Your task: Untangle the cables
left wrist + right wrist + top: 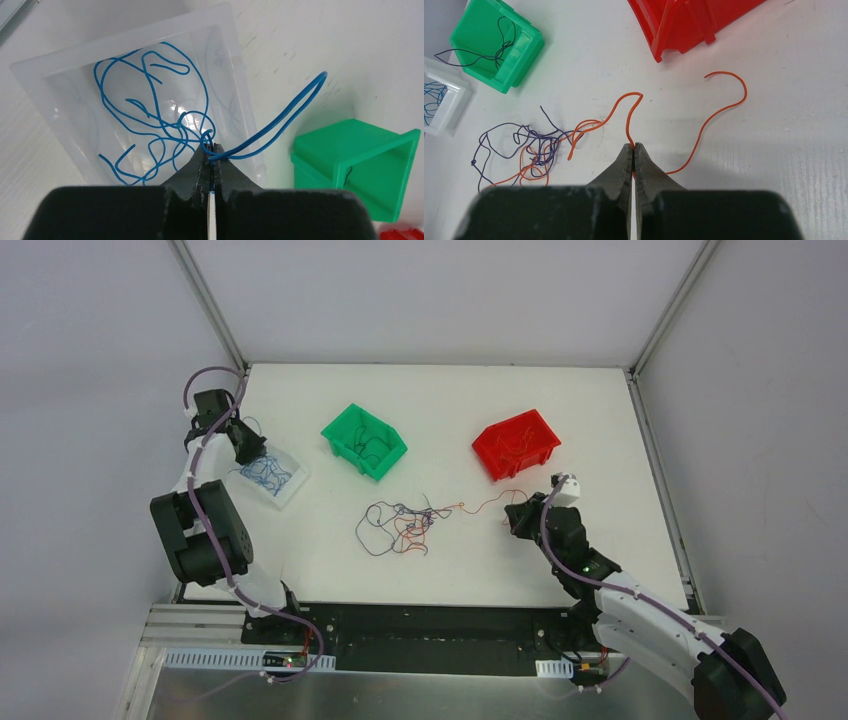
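Both jaws were clamped, left gripper (212, 151) on blue wire (322, 77), right gripper (634, 148) on orange wire (628, 125); we advised pulling gently.

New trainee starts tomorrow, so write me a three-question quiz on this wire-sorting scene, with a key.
1. True or false: the left pincer is shut on a blue wire.
2. Pick one. The right pincer grips: A a white wire, B an orange wire, C nothing.
3. Fill the gap: the dark wires that are already sorted lie in the ____ bin.

Key: 1 true. 2 B. 3 green, meaning the green bin.
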You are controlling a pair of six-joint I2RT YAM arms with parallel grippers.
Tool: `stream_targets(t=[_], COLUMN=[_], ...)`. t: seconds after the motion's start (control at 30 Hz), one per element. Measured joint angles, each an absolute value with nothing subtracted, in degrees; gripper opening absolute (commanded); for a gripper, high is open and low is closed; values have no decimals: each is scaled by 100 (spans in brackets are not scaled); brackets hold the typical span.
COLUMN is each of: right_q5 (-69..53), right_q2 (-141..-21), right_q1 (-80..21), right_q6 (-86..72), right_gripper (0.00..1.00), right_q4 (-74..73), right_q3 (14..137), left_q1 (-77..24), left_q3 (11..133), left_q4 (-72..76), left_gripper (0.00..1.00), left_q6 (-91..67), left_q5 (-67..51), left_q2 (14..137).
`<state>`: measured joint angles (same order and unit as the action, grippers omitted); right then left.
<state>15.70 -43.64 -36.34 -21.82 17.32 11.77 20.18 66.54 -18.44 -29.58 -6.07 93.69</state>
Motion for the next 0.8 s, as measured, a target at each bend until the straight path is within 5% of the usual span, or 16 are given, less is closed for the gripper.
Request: stream_targets(t=[0.27,0.5,0.8], right_q5=[1579,1581,1605], right_q2=[-4257,-4219,-4080], right_q1=[-3634,-3634,-3618], right_q6=[-2185,-2185,-2185], right_gripper=[0,0,0], right_q4=[1732,1712,1645], right_q3=[1175,1175,1153], left_q1=[2023,2023,2018], left_q3=[6427,7133,7496], left_q4=[-1769,-2346,-2753], left_gripper=[0,0,59], left_q6=[-3514,-3758,-3826], left_q5=[-152,-248,-451], left_q2=[9061,10571,10901])
